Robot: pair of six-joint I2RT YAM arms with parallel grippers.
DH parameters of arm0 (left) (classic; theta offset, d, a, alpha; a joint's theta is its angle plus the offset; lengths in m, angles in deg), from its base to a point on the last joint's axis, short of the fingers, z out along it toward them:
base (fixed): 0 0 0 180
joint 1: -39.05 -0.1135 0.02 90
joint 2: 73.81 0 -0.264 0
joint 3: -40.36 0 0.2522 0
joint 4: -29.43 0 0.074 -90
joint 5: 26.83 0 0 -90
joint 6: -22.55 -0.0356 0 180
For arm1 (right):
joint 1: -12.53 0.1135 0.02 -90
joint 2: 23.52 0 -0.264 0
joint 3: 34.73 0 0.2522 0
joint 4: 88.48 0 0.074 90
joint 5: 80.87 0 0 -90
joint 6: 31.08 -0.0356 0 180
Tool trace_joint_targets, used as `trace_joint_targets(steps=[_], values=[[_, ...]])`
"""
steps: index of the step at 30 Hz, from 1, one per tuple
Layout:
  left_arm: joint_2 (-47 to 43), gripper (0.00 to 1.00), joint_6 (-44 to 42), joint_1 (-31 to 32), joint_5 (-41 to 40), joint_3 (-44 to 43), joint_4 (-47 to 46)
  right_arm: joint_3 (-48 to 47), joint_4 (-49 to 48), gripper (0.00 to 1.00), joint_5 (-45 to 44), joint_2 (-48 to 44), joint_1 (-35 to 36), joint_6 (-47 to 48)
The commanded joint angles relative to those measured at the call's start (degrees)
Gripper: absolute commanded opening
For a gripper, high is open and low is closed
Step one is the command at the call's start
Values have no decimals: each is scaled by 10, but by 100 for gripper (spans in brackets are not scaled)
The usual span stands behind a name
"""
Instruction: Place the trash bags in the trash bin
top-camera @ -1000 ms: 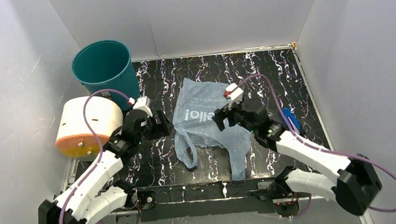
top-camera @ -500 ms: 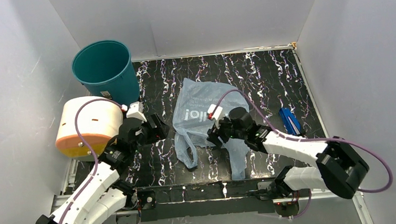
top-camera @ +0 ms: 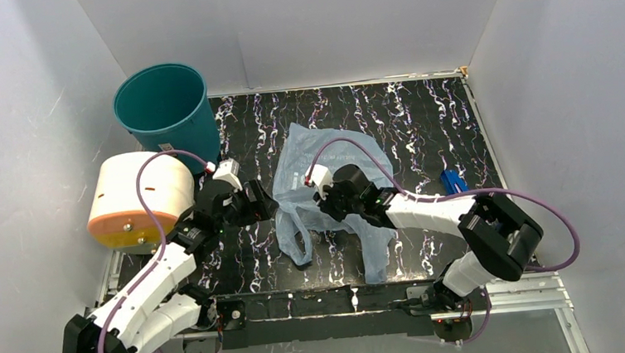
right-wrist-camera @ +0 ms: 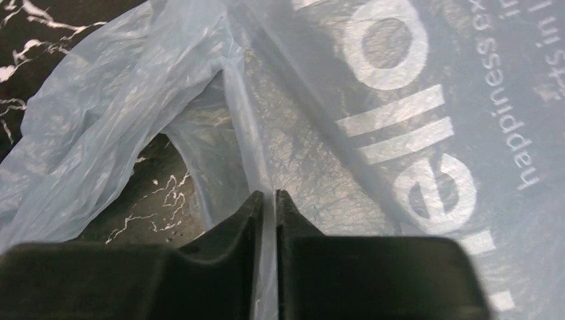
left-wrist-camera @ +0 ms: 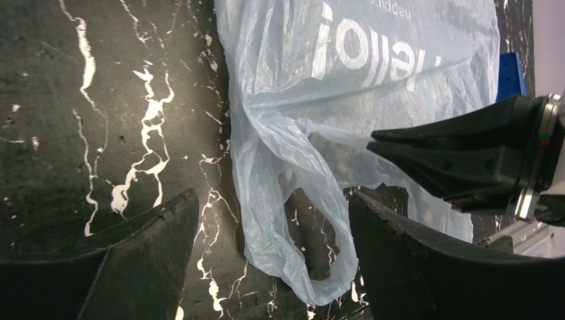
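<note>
Right claw (right-wrist-camera: pixel 266 200) is pinching a thin ridge of the bag (top-camera: pixel 311 147), with its jaws pressed almost together and only film between them. Left claw (left-wrist-camera: pixel 270 203) is hanging spread wide just left of the bag, facing the handle loop (left-wrist-camera: pixel 313 290); it seems to be touching nothing.

The bag is lying flat mid-table (top-camera: pixel 421 111). The bin (top-camera: pixel 180 132) is standing upright in the far left corner, well apart from the bag. A cream cylinder (top-camera: pixel 140 188) is lying just in front of the bin.

Risks, as I am judging them:
- I am gripping very little plastic. The film is slick, so a quick lift could pull it out of the pinch.
- I am holding one layer only. The rest would be trailing and could drag on the table or catch my left arm, which is sitting on the way to the bin.
- The bag is wide and limp. Lowered carelessly, it could drape over the rim or the cylinder instead of dropping in.
- The bin is light-looking, so a snagged bag or a bump could tip it.
- The reach across to the far left is long for my right arm, and I may be needing a handover.
</note>
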Motion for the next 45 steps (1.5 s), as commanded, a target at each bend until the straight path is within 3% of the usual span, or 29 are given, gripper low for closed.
trace_joint_targets(steps=[1, 2, 13, 15, 18, 28, 31, 34, 37, 41, 45], values=[[21, 79, -17, -3, 53, 0, -42, -29, 7, 8, -63, -10, 4, 5], [29, 79, -22, -3, 65, -1, -47, -27, 6, 0, -61, -14, 4, 10], [102, 79, -39, 0, 208, -9, -111, -3, -33, 0, -43, -70, 3, -15], [115, 79, -44, 0, 260, -7, -123, -6, -46, 0, -87, -73, 3, -49], [139, 74, -49, 5, 331, 0, -124, -54, 15, 0, -135, -56, 0, -116], [189, 78, -59, 52, 292, 5, -126, -89, 37, 0, -124, -56, -8, -226], [217, 69, -60, 59, 244, 18, -127, -116, 71, 0, -114, -54, -16, -225], [217, 45, -50, 61, 185, 25, -131, -132, 105, 0, -123, -53, -20, -216], [209, 32, -52, 61, 173, 18, -131, -132, 119, 0, -138, -65, -27, -218], [195, 3, -69, 60, 174, 0, -114, -110, 95, 0, -142, -82, -37, -206], [154, 0, -97, 60, 157, -20, -66, -110, 120, 0, -207, -70, -50, -199]])
